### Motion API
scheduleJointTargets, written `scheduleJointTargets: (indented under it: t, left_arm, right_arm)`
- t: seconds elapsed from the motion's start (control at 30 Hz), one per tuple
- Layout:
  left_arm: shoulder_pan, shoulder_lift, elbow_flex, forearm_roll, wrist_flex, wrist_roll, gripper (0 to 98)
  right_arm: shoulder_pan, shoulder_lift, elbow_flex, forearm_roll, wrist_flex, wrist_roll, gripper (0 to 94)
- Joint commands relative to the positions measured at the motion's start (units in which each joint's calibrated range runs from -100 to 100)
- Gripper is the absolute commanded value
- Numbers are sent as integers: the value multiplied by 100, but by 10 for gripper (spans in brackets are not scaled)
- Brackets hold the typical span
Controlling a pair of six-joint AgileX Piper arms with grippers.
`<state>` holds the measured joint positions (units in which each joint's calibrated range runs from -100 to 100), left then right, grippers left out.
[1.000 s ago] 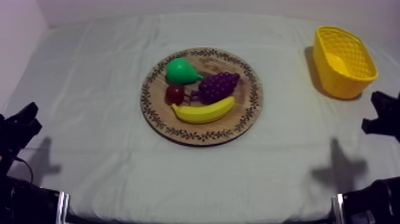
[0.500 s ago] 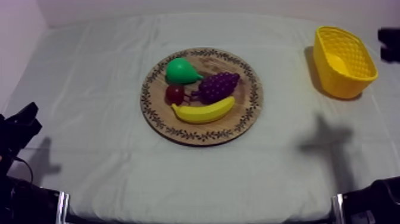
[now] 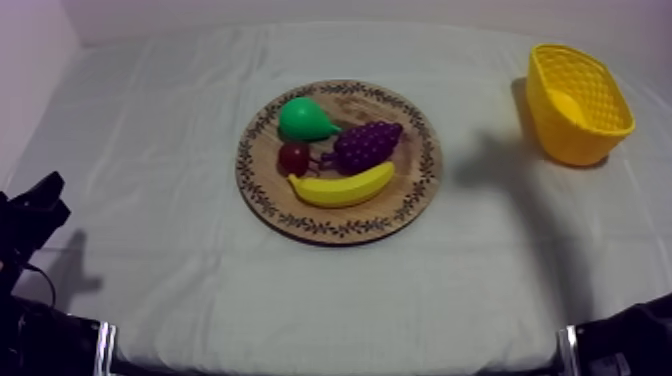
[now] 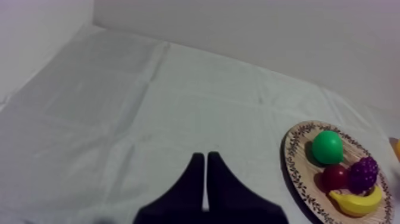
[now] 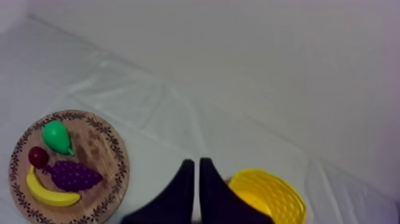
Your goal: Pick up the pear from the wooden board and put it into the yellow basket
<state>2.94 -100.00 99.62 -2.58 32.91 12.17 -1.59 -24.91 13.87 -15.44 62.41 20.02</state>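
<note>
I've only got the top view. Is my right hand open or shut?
Observer: In the right wrist view the right hand is shut on nothing, fingers together as a narrow wedge.
Operator: What's it near?
Observer: It hangs beside the yellow basket; the wooden board with the pear lies farther off.
Operator: And my left hand?
Observer: The left hand is shut and empty, over bare cloth.
</note>
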Motion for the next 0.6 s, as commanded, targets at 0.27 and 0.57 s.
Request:
scheduleJointTargets:
  t: [0.27, 0.57]
  left_arm:
    - [-1, 0, 5, 2, -1, 2, 1]
    - [-1, 0, 5, 2, -1, 2, 1]
  right_arm:
    - [-546, 1744, -1531, -168, 224, 403, 38]
    - [-1118, 2761, -1891, -196, 474, 742, 86]
